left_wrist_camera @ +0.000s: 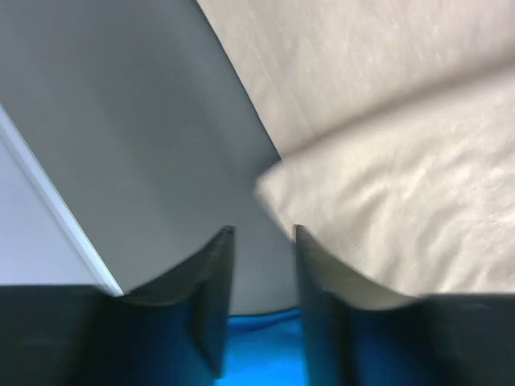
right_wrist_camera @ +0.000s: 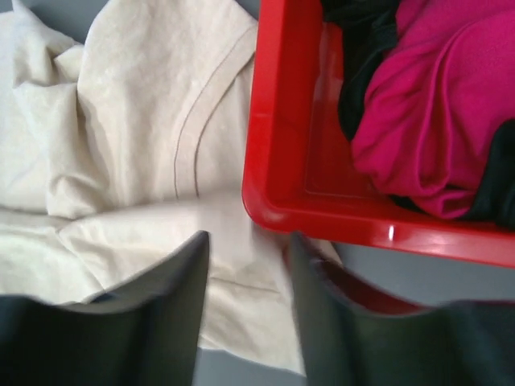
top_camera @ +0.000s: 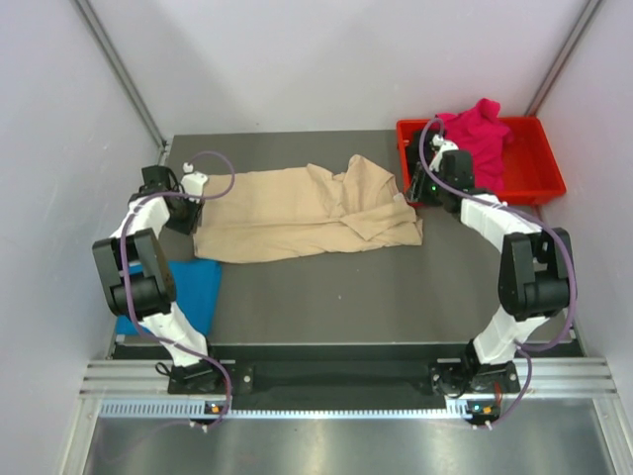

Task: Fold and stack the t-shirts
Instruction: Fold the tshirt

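The beige-tan t-shirt [top_camera: 297,213] lies spread and partly folded mid-table. My left gripper [top_camera: 186,213] is open and empty at the shirt's left edge; in the left wrist view [left_wrist_camera: 264,237] the shirt's corner [left_wrist_camera: 386,193] lies just beside the right finger. My right gripper [top_camera: 420,188] is open over the shirt's right end [right_wrist_camera: 145,121], jaws apart above the cloth [right_wrist_camera: 245,241] and next to the tray's corner. The bright blue t-shirt [top_camera: 193,292] lies folded at the front left and shows below my left fingers [left_wrist_camera: 257,354]. The magenta-pink t-shirt [top_camera: 480,134] and the black one [right_wrist_camera: 362,48] lie in the tray.
The red plastic tray [top_camera: 539,183] stands at the back right, its near-left corner [right_wrist_camera: 269,161] touching the beige shirt's edge. Bare grey table [top_camera: 346,297] lies in front of the beige shirt. White walls close in both sides.
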Robot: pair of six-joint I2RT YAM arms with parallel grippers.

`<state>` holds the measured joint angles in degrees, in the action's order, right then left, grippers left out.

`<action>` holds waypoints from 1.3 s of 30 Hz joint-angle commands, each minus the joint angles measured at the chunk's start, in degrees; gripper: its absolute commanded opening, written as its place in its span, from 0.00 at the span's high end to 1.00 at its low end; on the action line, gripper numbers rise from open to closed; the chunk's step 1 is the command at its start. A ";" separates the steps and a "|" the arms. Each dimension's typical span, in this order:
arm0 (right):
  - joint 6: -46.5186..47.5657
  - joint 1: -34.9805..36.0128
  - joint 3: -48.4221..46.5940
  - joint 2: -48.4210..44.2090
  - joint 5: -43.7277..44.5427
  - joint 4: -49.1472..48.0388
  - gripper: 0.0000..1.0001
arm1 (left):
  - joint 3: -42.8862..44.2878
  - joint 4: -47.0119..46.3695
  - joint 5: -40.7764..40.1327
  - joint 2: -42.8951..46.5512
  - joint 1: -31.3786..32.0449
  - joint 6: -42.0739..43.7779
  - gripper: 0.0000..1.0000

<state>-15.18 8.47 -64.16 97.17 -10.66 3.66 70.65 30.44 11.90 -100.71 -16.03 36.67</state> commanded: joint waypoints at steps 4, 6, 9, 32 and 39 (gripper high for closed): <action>3.05 0.14 -4.49 -3.90 3.35 9.06 0.41 | 1.51 -4.51 -0.48 4.88 1.44 -3.26 0.53; 2.26 0.14 -2.56 -7.59 5.72 11.01 0.40 | -0.41 -2.68 1.71 8.74 1.97 -1.79 0.53; -0.37 0.23 4.29 -11.29 6.44 11.72 0.52 | -6.81 -1.17 4.70 14.28 4.86 1.81 0.55; -6.88 -1.34 17.22 -9.70 9.42 7.84 1.00 | -28.11 -16.55 -10.42 11.67 23.59 7.63 0.64; -6.53 -4.33 21.61 -17.96 10.12 18.48 1.00 | -28.47 -13.04 -6.54 13.78 25.17 7.89 1.00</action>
<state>-22.17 6.00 -44.07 82.89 -3.81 15.66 43.48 13.69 2.00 -87.74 8.45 44.71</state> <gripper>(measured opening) 0.013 0.019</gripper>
